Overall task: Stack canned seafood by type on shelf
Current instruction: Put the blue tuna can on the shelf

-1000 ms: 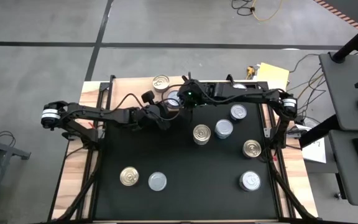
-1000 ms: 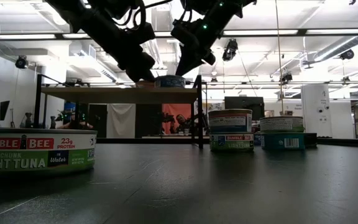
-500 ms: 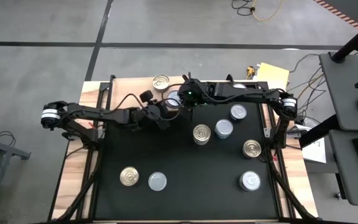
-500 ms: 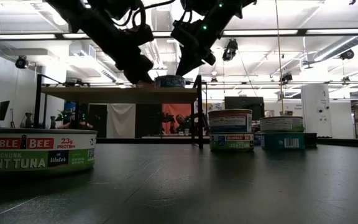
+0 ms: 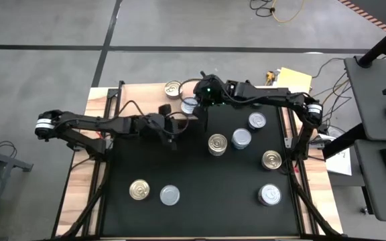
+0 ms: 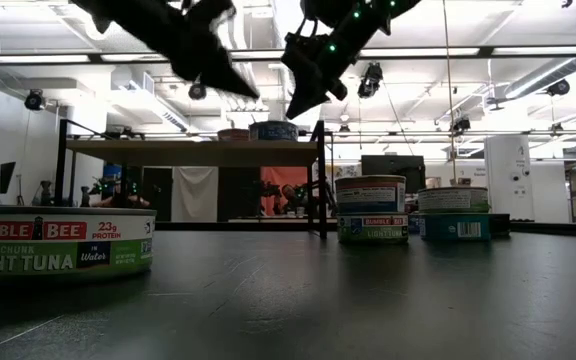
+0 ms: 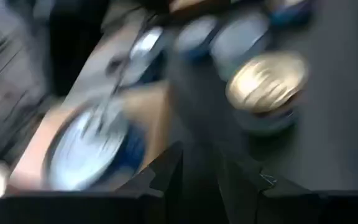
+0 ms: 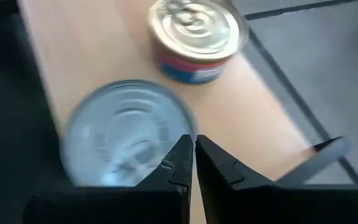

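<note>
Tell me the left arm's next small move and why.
Probably swing the left claw toward a table can, perhaps the gold-topped can: it hangs empty beside the shelf, where a silver-topped can and another gold one already sit.

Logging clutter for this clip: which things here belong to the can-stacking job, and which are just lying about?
Part of the job:
- gold-topped can and silver-topped can on the shelf
- at least eight cans on the black table: three gold-topped, five silver-topped
- left gripper, right gripper, both near the shelf

Lying about:
- yellow pad beyond the table
- cables on the floor
</note>
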{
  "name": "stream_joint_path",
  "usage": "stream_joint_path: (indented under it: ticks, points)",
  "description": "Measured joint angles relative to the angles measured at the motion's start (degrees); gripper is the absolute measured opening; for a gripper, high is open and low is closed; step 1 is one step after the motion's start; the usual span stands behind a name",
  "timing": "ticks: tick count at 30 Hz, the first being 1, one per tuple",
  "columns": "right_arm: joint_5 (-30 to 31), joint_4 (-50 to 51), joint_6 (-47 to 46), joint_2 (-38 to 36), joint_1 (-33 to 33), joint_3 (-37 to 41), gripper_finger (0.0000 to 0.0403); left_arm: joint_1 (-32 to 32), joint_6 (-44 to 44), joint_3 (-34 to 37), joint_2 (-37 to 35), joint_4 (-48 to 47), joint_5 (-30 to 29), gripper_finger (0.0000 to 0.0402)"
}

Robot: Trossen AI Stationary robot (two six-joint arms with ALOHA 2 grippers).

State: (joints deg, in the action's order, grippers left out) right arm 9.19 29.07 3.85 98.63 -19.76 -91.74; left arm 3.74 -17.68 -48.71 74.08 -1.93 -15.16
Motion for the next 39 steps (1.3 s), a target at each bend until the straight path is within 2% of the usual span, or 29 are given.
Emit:
stream_joint_path:
  ticks: [8, 13, 30, 39]
  points:
    - [-0.96, -3.07, 3.81, 0.11, -1.65, 0.0, 0.0013, 3.77, -0.91, 0.0, 1.54, 3.97, -1.42, 0.0075]
    - [-3.8, -4.77, 4.4, 0.13, -1.65, 0.0, 0.0013, 5.83, 0.38, 0.03, 4.11, 4.43, -1.48, 0.0074]
    - [-3.96, -8.72, 4.97, 5.72, -1.67, 0.13, 0.0013, 6.17, 0.62, 0.0, 5.1, 4.34, -2.49, 0.0074]
    - [-2.82, -8.02, 2.99, 5.69, -1.67, 0.11, 0.0013, 6.31, 0.62, 0.02, 5.14, 3.9, -12.61, 0.0074]
